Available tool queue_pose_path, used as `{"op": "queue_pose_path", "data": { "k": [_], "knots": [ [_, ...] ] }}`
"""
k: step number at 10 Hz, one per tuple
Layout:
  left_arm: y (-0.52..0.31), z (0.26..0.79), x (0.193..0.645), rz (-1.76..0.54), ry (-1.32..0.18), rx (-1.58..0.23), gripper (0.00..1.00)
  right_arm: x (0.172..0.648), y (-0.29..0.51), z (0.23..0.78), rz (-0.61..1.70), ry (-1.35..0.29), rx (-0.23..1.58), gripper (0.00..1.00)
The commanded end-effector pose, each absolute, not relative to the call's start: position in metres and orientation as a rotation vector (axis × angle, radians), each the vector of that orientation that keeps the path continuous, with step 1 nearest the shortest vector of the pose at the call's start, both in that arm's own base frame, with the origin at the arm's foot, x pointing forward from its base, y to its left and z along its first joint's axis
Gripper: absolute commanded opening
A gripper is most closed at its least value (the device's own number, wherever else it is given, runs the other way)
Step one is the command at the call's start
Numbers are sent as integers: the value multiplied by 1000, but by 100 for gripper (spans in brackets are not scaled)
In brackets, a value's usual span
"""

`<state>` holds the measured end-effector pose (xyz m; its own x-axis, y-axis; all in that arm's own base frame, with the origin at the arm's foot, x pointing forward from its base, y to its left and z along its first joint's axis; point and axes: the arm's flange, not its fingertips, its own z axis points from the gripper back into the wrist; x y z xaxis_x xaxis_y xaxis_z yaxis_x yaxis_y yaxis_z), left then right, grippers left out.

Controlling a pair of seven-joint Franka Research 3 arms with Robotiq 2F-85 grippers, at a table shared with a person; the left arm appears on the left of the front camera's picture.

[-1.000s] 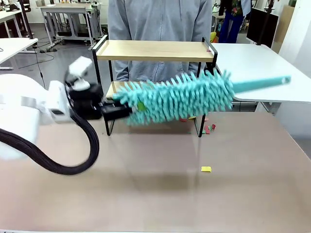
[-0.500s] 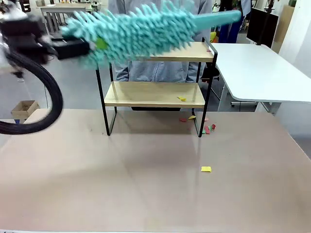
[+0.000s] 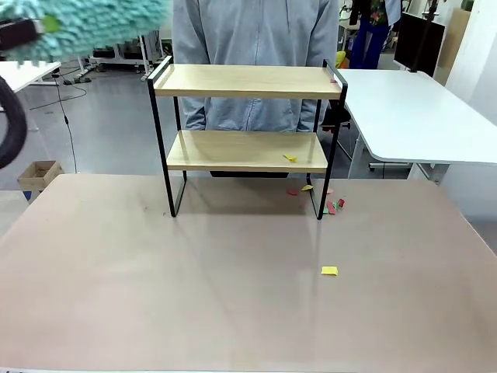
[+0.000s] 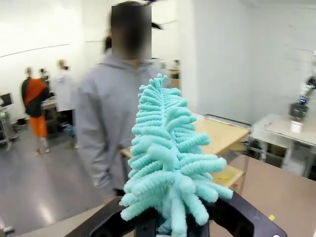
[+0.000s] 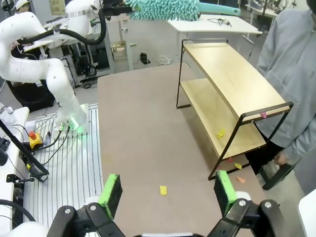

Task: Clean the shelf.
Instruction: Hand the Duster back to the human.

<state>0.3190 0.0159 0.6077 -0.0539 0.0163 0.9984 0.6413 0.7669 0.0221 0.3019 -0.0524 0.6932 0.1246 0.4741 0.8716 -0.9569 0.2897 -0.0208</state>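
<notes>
Beside the shelf (image 3: 247, 116), paper scraps (image 3: 329, 270) litter the table (image 3: 194, 295); left gripper (image 4: 170, 224) clamps duster (image 4: 170, 163), right gripper (image 5: 168, 190) gapes.

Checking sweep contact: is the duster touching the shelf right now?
Apart. In the right wrist view the duster, held in the left gripper, hangs in the air well away from the shelf; the front view shows it up at the top-left corner.

The shelf (image 3: 247, 81) has matt wooden boards in thin black metal (duster (image 4: 170, 163): fluffy cloth).

The blurred teal duster (image 3: 85, 23) is cut off at the front view's top-left edge.
</notes>
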Motion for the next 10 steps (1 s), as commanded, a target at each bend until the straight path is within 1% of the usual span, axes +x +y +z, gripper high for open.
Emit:
{"op": "queue_pose_path", "data": {
  "k": [1, 3, 5, 7, 9, 10],
  "knots": [
    [35, 592, 306, -423, -1637, -507, 17, 302, -54, 696, 1180, -925, 647, 100],
    [69, 574, 309, -289, -1656, -420, 17, 302, -54, 696, 1180, -925, 647, 100],
    [84, 550, 320, -199, -1626, -262, 17, 302, -54, 696, 1180, -925, 647, 100],
    [84, 511, 332, -170, -1606, -291, 17, 302, -54, 696, 1180, -925, 647, 100],
    [82, 460, 340, -128, -1567, -257, 17, 302, -54, 696, 1180, -925, 647, 100],
    [81, 436, 338, -108, -1539, -199, 17, 302, -54, 696, 1180, -925, 647, 100]
  ]
}}
